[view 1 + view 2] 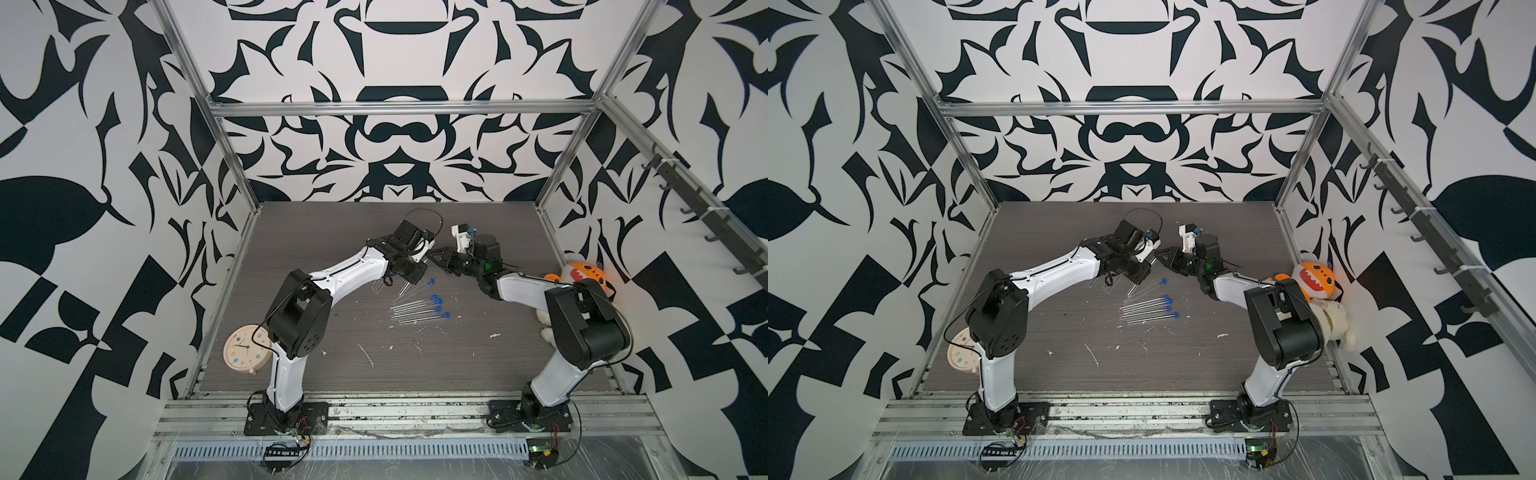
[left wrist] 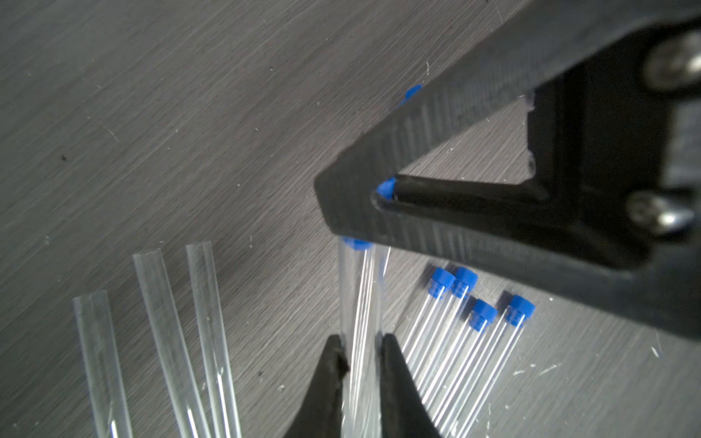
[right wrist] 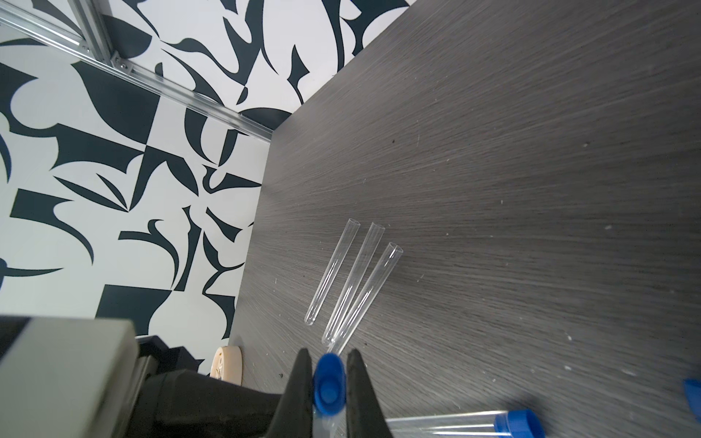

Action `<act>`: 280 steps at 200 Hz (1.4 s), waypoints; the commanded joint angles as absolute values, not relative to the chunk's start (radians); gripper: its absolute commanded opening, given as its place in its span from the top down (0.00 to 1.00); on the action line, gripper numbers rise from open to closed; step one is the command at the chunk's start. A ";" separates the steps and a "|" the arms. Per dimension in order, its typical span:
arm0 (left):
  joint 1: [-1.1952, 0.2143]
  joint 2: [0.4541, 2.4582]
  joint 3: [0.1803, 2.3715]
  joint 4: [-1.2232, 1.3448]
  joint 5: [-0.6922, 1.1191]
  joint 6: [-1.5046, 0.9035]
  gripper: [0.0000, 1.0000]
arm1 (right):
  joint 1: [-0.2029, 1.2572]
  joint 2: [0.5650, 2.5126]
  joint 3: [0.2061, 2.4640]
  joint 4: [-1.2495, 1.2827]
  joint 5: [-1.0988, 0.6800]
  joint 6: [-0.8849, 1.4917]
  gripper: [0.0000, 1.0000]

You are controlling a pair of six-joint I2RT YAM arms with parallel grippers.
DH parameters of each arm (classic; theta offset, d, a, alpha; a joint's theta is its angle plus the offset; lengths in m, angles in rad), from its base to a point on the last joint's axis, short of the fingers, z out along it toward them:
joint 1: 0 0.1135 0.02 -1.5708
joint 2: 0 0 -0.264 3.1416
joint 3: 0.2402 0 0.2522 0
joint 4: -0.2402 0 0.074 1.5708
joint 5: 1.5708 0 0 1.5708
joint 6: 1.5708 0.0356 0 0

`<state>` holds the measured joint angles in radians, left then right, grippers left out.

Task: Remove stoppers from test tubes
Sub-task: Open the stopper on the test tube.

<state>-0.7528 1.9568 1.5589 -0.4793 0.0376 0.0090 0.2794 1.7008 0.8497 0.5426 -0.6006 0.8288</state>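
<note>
— What has the left gripper (image 2: 360, 341) got?
— It is clamped narrow on one test tube (image 2: 358, 295), held above the surface (image 1: 332, 232), just beside the capped tubes (image 1: 417, 311) lying there.
— And the right gripper (image 3: 329, 356)?
— Pinched tight on the blue stopper (image 3: 328, 383) at that tube's end. Three open tubes (image 3: 356, 280) lie near the capped ones, on their left-arm side.
</note>
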 commanded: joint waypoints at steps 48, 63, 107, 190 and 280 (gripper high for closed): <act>-0.751 1.942 1.531 -0.604 0.004 0.037 1.00 | 0.250 1.609 0.928 0.457 -0.494 0.682 1.00; -0.752 1.942 1.534 -0.610 -0.003 0.045 1.00 | 0.250 1.593 0.934 0.424 -0.480 0.656 0.99; -0.751 1.946 1.531 -0.604 0.003 0.045 1.00 | 0.250 1.589 0.939 0.454 -0.489 0.680 0.99; -0.752 1.934 1.506 -0.592 0.000 0.045 1.00 | 0.215 1.641 0.895 0.661 -0.550 0.861 1.00; -0.752 1.940 1.516 -0.596 0.000 0.045 1.00 | 0.204 1.640 0.892 0.650 -0.531 0.859 0.94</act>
<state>-0.7578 1.9404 1.5471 -0.4274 0.0158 0.0448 0.2508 1.6722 0.8711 0.4976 -0.6140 0.8482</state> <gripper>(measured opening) 0.174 0.119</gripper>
